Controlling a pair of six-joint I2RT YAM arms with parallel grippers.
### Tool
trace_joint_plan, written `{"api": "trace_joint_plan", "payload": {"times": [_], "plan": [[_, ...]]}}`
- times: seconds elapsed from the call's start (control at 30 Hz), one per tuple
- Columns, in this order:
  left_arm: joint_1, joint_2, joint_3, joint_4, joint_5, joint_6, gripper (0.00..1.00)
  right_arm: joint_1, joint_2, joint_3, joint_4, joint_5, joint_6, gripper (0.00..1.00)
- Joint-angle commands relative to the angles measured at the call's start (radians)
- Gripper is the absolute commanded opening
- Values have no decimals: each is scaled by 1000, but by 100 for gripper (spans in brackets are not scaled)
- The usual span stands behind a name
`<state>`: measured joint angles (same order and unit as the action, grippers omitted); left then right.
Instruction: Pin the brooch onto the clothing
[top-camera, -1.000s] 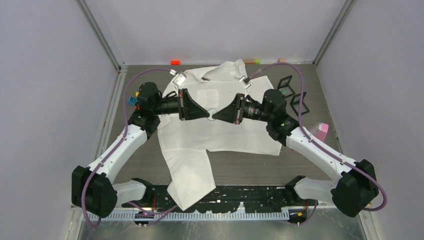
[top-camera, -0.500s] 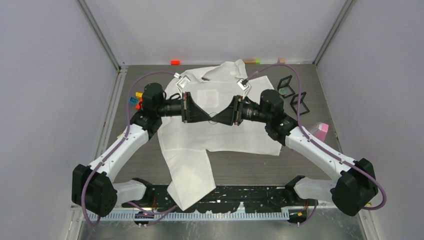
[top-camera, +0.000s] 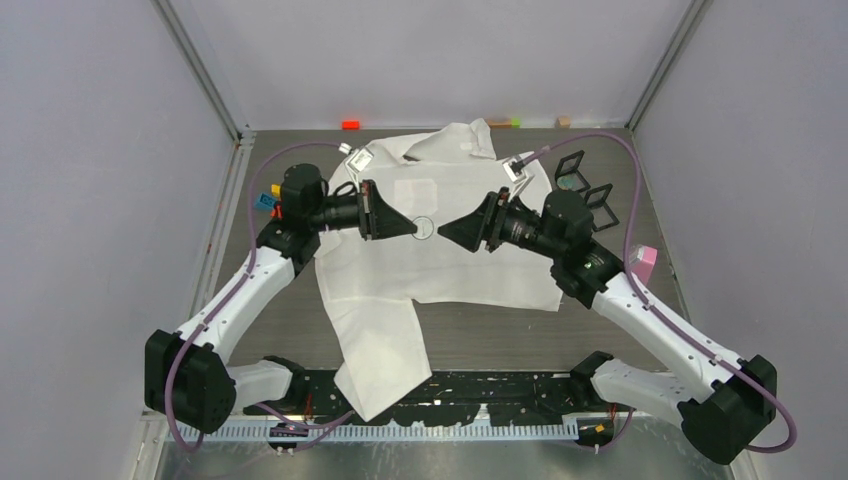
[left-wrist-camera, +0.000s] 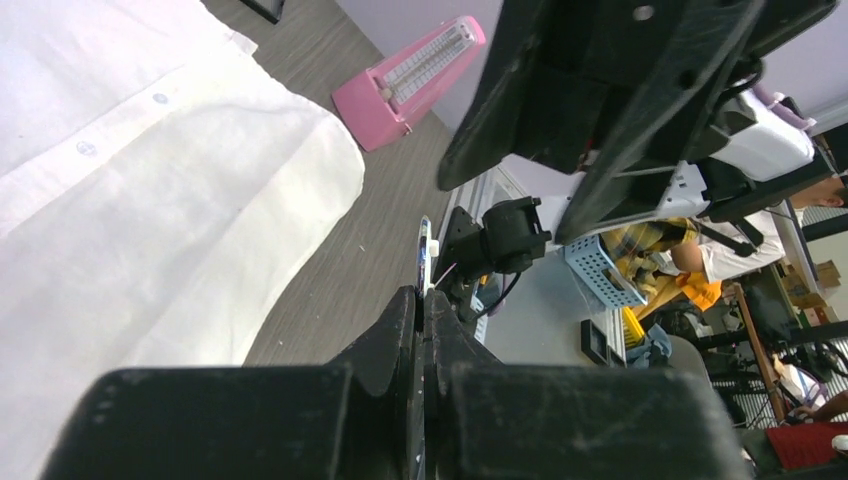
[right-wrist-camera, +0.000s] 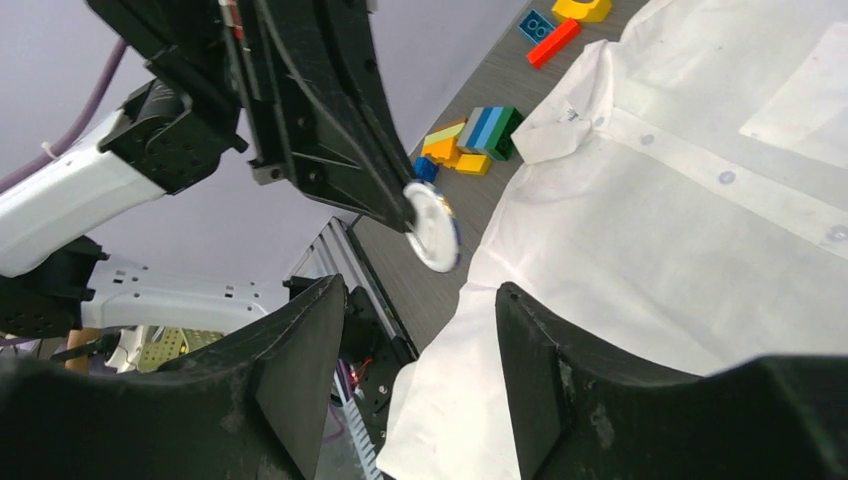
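The shirt (top-camera: 450, 270) lay spread flat on the table (top-camera: 500, 335), collar toward 9 o'clock and one long flap trailing toward 6 o'clock. Its pocket (top-camera: 418, 192) sat at 12 o'clock from the brooch (top-camera: 423, 229).

The brooch, a small round white disc, was over the middle of the shirt. It was pinched by its rim in the left gripper (top-camera: 412, 229), which reached in from 9 o'clock. The left wrist view showed the jaws drawn narrow, with the disc edge-on between the tips.

The right gripper (top-camera: 445, 231) faced it from 3 o'clock, just beside the brooch but apart from it. The right wrist view showed its fingers (right-wrist-camera: 300, 360) spread wide and holding nothing. In that view the brooch appeared clear of the fabric. Whether its pin was open could not be told.

A pink wedge (top-camera: 645, 262) stood at 3 o'clock, off the shirt's lower corner. Two black frames (top-camera: 572, 172) stood at 2 o'clock. Coloured blocks (top-camera: 270, 200) lay at 9 o'clock, behind the left arm.
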<state>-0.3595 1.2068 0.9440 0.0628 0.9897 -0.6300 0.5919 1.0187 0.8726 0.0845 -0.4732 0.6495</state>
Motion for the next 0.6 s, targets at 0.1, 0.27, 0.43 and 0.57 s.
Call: {"api": "trace_joint_plan", "payload": {"times": [0.1,0.27,0.43,0.57], "plan": [[5,2,-10,166,39,-83,0,4,73,-51,172,-24,102,52],[5,6,-10,167,48,-84,0,3,96,-64,270,-58,146,45],[5,13,-7,173,64,-88,0,3,104,-61,291,-61,149,41],[4,24,-2,178,86,-93,0,3,119,-54,290,-56,141,39]]}}
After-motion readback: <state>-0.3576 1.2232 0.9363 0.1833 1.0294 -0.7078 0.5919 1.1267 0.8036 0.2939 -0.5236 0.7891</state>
